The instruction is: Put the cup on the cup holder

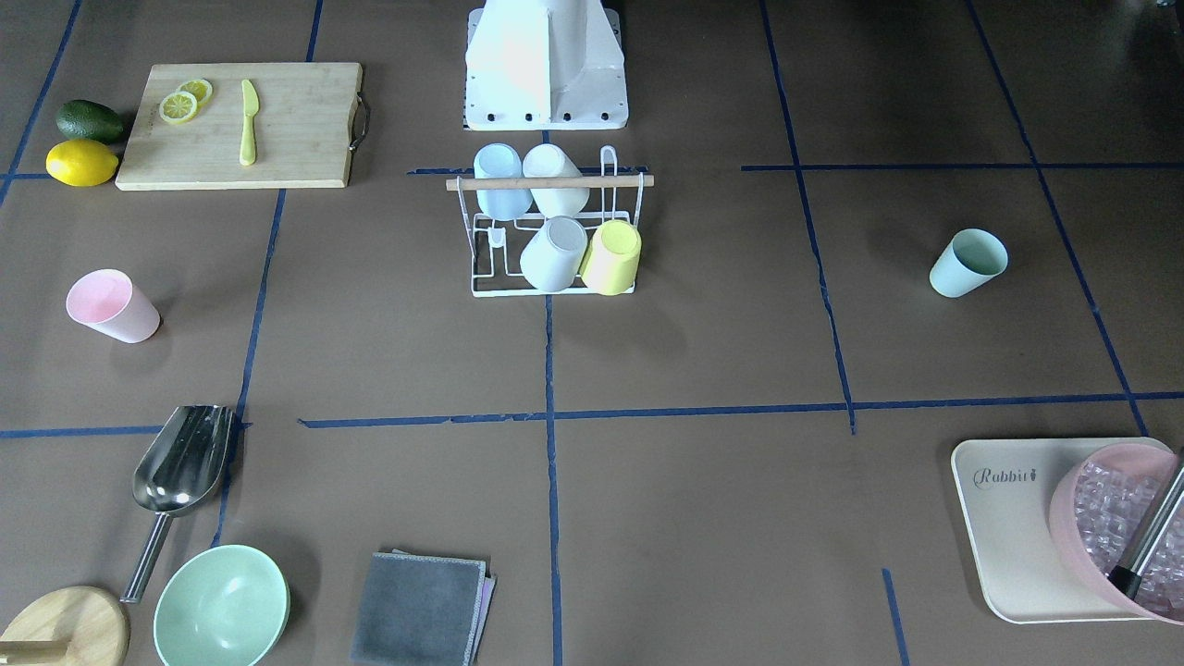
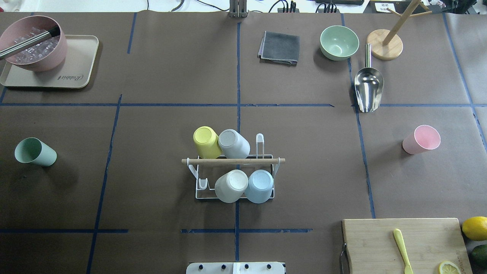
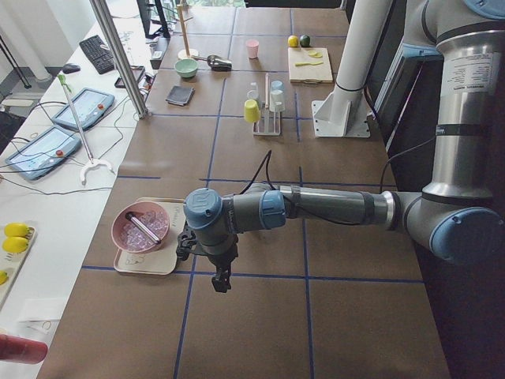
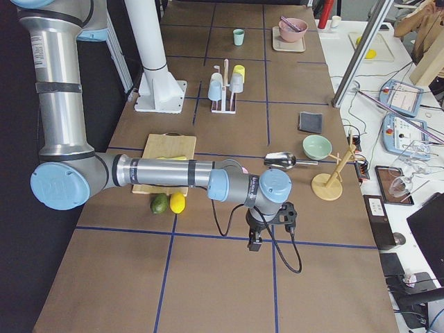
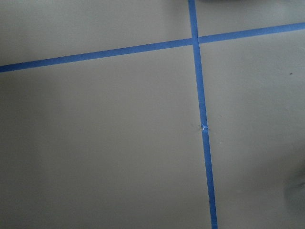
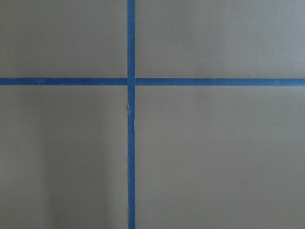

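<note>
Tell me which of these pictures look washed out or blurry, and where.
Exterior front-facing view: the white robot base is blown out by glare. Overhead exterior view: evenly lit and sharp, with bright reflections on the metal scoop. Left wrist-mounted view: soft focus, only blue tape showing, a dim shadow at the lower right corner.

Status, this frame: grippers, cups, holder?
Left gripper, right gripper above the table, state unreadable. Cup holder carries four cups. Green cup, pink cup stand loose, holder between.

The rack [image 2: 266, 161] stands mid-table with four cups [image 2: 231, 185] on its prongs. The left cup [image 2: 35, 152] sits well apart to its left, the right cup [image 2: 421, 139] well to its right. Far left, a bowl [image 2: 36, 61] sits on a tray [image 2: 78, 74]; near right, a knife [image 2: 401, 243] lies on a board [image 2: 373, 243]
</note>
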